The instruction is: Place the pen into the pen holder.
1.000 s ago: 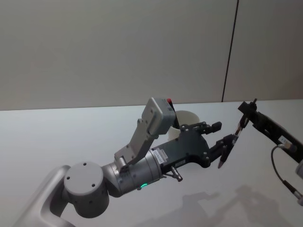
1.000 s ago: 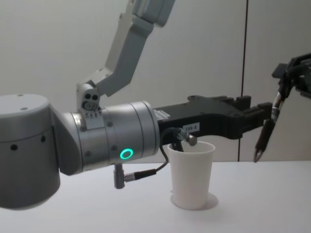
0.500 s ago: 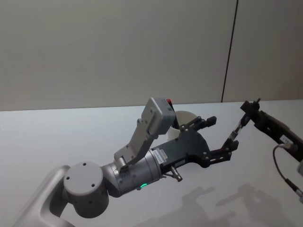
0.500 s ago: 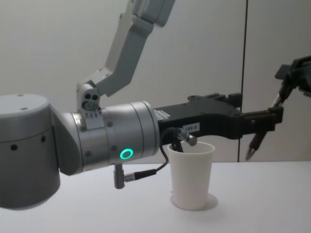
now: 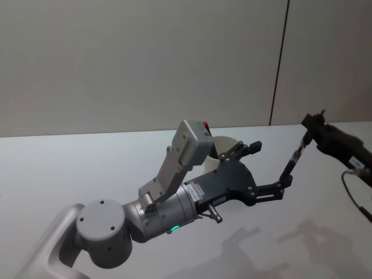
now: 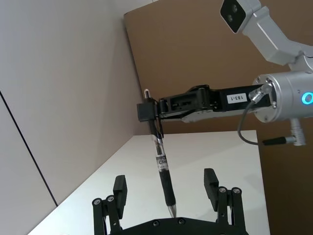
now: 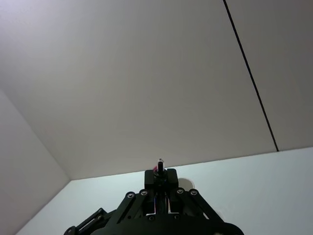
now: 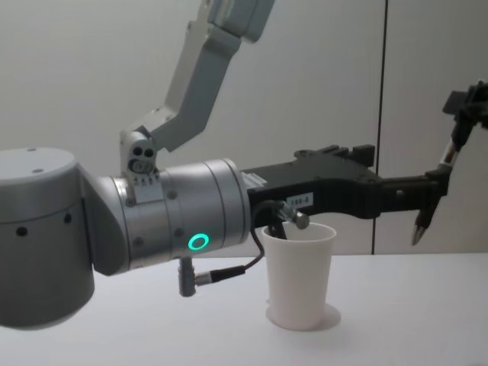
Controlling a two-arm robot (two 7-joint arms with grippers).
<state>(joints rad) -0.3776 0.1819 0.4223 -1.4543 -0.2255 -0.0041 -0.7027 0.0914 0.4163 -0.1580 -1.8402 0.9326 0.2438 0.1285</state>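
Here the pen [image 6: 161,166] hangs in mid-air, pinched near its top by the right gripper [image 6: 151,111], whose fingers are clamped narrow on it; this leaves the grip section and tip free below, the part another gripper could take. The left gripper [image 5: 268,171] reaches out from the robot's left with its fingers spread wide. In the left wrist view the pen's tip hangs between the two fingers [image 6: 120,188], neither of them touching it. That looks like a handover in the making, a judgement drawn from the way one gripper presents the free end to the other. The pen holder [image 8: 299,273], a white paper cup, stands upright on the table [image 8: 412,313] under the left forearm, so the left arm is the one nearer to it. Compared with a second ago, the left fingers have gone from partly open beside the pen to wide apart, and the right gripper has drawn the pen up and toward the robot's right, with the tip now higher above the table. The cup has not shifted.
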